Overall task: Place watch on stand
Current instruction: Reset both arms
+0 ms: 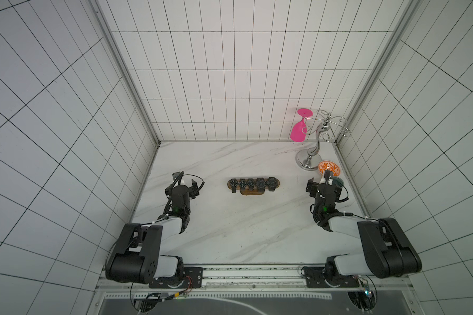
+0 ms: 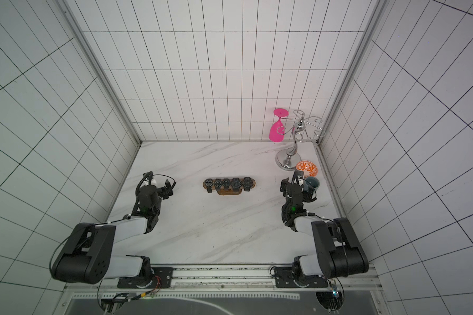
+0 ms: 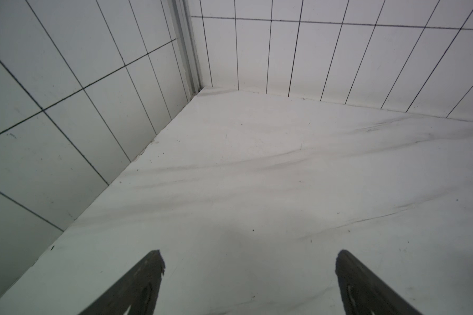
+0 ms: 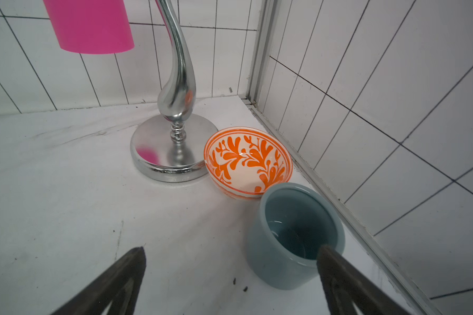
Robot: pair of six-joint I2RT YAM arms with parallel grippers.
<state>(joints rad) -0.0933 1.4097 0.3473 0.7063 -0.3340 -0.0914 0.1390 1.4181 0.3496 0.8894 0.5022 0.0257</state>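
The stand (image 1: 253,192) (image 2: 229,192), a brown wooden bar on a short base, sits mid-table in both top views. Several black watches hang side by side along its bar, one watch (image 1: 260,183) (image 2: 235,183) near the middle. My left gripper (image 1: 186,179) (image 2: 161,180) (image 3: 249,259) is open over bare table, well left of the stand. My right gripper (image 1: 324,182) (image 2: 296,183) (image 4: 232,252) is open, well right of the stand, holding nothing. In the right wrist view one fingertip (image 4: 327,255) overlaps the rim of a blue-grey cup (image 4: 271,261).
A chrome wire rack (image 1: 307,161) (image 4: 175,152) stands at the back right with a pink glass (image 1: 298,131) (image 4: 90,24) hanging from it. An orange-patterned bowl (image 1: 328,167) (image 4: 246,161) and the cup (image 1: 339,182) sit by the right wall. Tiled walls enclose three sides.
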